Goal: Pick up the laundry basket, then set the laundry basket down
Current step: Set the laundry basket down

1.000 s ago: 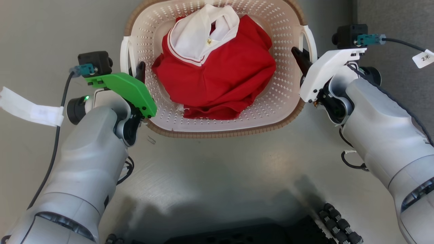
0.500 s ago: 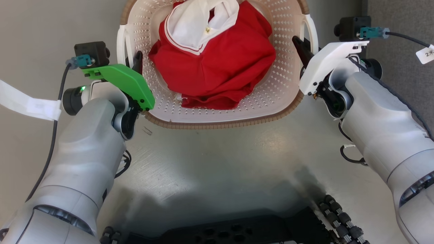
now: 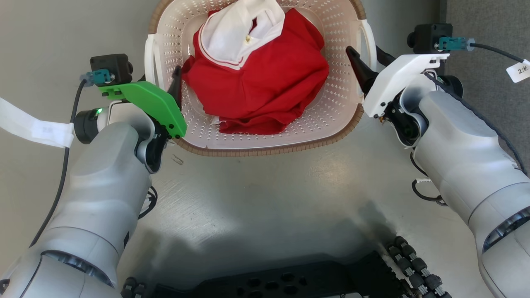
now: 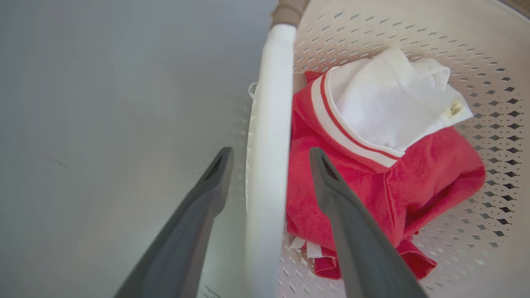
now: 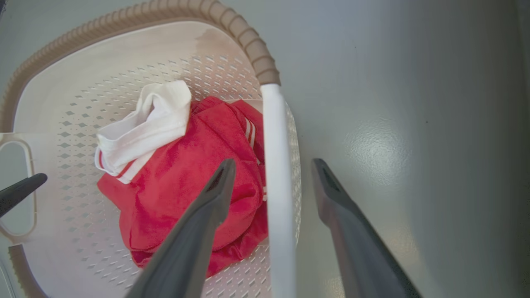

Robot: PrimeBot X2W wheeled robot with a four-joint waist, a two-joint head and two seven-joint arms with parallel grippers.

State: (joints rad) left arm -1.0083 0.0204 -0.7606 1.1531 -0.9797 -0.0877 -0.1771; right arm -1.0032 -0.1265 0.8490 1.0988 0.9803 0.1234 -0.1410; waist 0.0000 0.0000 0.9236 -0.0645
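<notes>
The laundry basket (image 3: 265, 147), cream-white and perforated with a brown rim, lies on the grey floor ahead of me. It holds a red garment (image 3: 265, 78) with a white collar. My left gripper (image 3: 160, 78) is open, one finger on each side of the basket's left white handle (image 4: 268, 124) without pressing it. My right gripper (image 3: 363, 50) is also open and straddles the right handle (image 5: 276, 174) the same way. In the left wrist view the left gripper (image 4: 270, 151) has its inner finger over the garment. The right gripper (image 5: 273, 162) stands likewise in the right wrist view.
My own dark base (image 3: 290, 281) fills the bottom of the head view. A darker grey strip of carpet (image 3: 488, 25) runs along the far right. Bare grey floor (image 3: 265, 198) lies between the basket and my base, and to the left.
Both grippers' fingers have spread away from the handles they were close on. The head view has shifted, so the basket now sits slightly higher in the picture.
</notes>
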